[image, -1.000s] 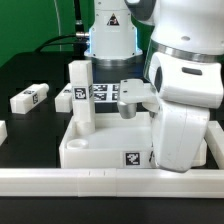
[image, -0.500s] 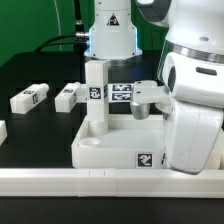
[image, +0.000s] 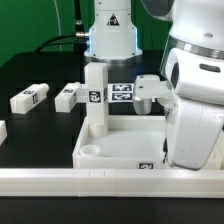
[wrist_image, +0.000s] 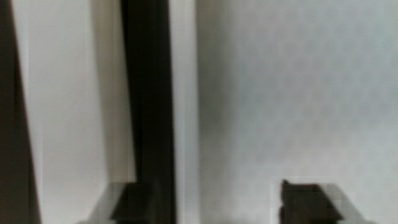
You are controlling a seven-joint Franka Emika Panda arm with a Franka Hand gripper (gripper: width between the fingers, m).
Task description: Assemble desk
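The white tray-like tabletop (image: 115, 157) lies near the front, with a round socket (image: 92, 152) in its near corner. One white leg (image: 96, 95) stands upright in its far corner on the exterior view's left. My gripper (image: 141, 108) hangs over the tabletop's near side on the exterior view's right, below the big white arm. In the wrist view its dark fingertips (wrist_image: 313, 204) stand apart, and the gripper (wrist_image: 228, 205) is open over a blurred white surface (wrist_image: 276, 100) beside a black gap. Nothing is clamped between the fingertips.
Two loose white legs (image: 30, 98) (image: 68, 97) lie on the black table at the exterior view's left, and a third white part (image: 2, 131) shows at the edge. The marker board (image: 121, 92) lies behind the tabletop. A long low white rail (image: 90, 181) runs along the front.
The tabletop with its upright leg has slid toward the exterior view's right, mostly over the first half second. The arm moved right with it.
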